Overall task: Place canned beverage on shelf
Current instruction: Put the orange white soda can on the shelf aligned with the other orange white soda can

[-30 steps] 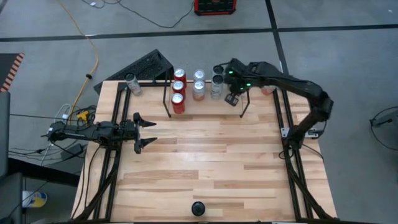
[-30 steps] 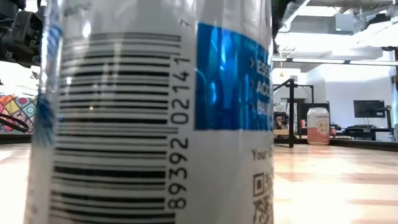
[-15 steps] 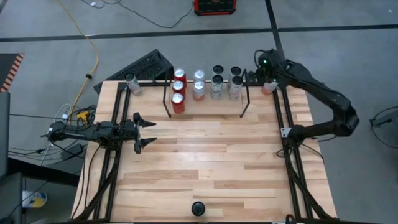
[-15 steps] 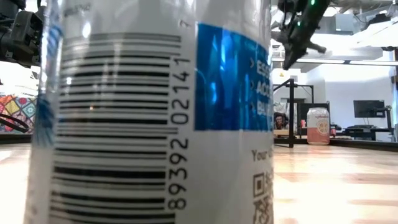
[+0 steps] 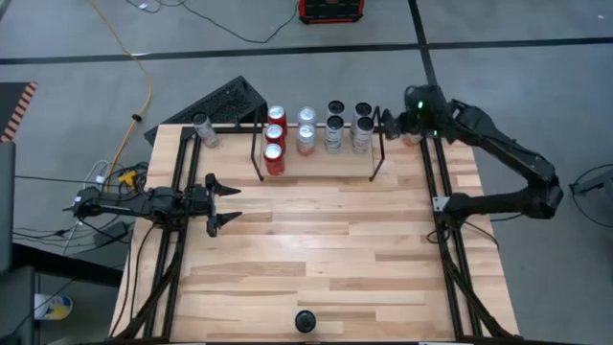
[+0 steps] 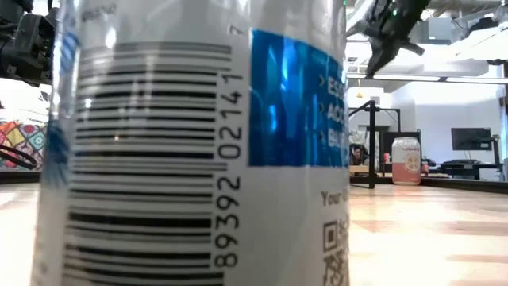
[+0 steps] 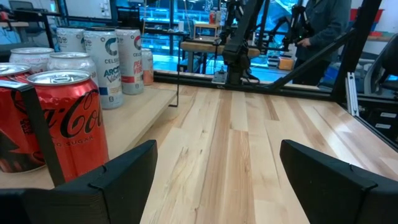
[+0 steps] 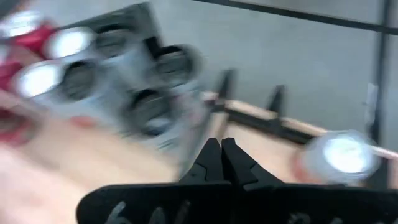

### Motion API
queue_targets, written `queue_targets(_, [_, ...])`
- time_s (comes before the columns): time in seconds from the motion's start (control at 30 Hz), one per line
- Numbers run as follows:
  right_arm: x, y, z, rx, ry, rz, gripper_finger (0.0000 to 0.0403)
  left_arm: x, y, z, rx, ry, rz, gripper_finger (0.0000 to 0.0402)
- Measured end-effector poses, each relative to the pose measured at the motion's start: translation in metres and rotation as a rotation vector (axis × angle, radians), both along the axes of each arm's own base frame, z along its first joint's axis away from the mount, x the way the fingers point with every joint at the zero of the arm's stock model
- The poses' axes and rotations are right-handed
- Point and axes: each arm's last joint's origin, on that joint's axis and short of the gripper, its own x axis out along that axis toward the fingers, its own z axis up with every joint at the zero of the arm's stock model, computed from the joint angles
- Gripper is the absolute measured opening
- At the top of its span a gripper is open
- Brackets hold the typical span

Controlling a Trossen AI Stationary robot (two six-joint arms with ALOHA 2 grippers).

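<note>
right claw shut and raised beside the loaded shelf

the shelf [image 5: 316,144], a low wooden board with thin black rod frames at its ends, stands at the far edge of the wooden worktop [image 5: 316,249]. on it stand three red coca-cola cans [image 5: 274,144] in a column at its left end, then a column of pale cans [image 5: 306,130], then dark-topped silver cans [image 5: 347,126] filling its right half.

the right claw [image 5: 390,122] is raised just off the shelf's right end, its fingers pressed together and holding nothing. a pinkish can [image 5: 413,137] stands on the worktop just beyond it, outside the shelf, next to the right arm's rail. another loose silver can [image 5: 201,129] stands well apart, at the far left corner.

the left claw [image 5: 226,202] waits low over the worktop's left side, spread wide and empty, pointing towards the middle.

the right wrist view alone shows the right claw's fingertips [image 8: 221,163] meeting, with the pinkish can [image 8: 339,155] to one side and the blurred shelf cans to the other. the left wrist view gives the cans' labels: a coca-cola zero sugar can [image 7: 65,127] nearest, celsius cans [image 7: 106,65] behind, and a person [image 7: 320,25] beyond the worktop. the low view is mostly blocked by a can with a barcode [image 6: 190,143] right at the lens; the pinkish can [image 6: 406,160] and the right claw [image 6: 373,63] above it show past it.
</note>
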Motion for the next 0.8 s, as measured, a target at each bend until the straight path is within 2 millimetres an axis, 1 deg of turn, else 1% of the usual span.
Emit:
queue_targets(0.07, [0.004,0.012,0.002,0.004,-0.015,0.003,0.0000,0.000,0.000,0.000,0.000,0.001,0.000,0.0327])
queue_targets(0.13, [0.006,0.018,0.000,-0.003,0.015,-0.047,0.0000,0.000,0.000,0.000,0.000,0.000,0.000,0.0327])
queue_targets(0.23, [0.002,0.014,-0.006,-0.007,0.076,-0.181,0.0000,0.000,0.000,0.000,0.000,0.000,0.000,0.0327])
queue_targets(0.33, [0.005,0.001,-0.013,0.009,0.088,-0.249,0.0000,0.000,0.000,0.000,0.000,0.000,0.000,0.0327])
queue_targets(0.4, [0.011,-0.013,-0.019,0.015,0.088,-0.266,0.0000,0.000,0.000,0.000,0.000,0.001,0.000,0.0327])
queue_targets(0.47, [0.011,-0.028,-0.026,0.026,0.107,-0.301,0.0000,0.000,0.000,0.000,0.000,0.000,0.000,0.0327])
queue_targets(0.63, [-0.006,-0.064,-0.044,0.097,0.165,-0.434,0.0000,0.000,0.000,0.000,0.000,0.000,0.000,0.0327])
queue_targets(0.8, [-0.013,-0.085,-0.062,0.194,0.204,-0.452,0.0003,0.000,0.000,0.000,0.000,0.001,0.000,0.0327])
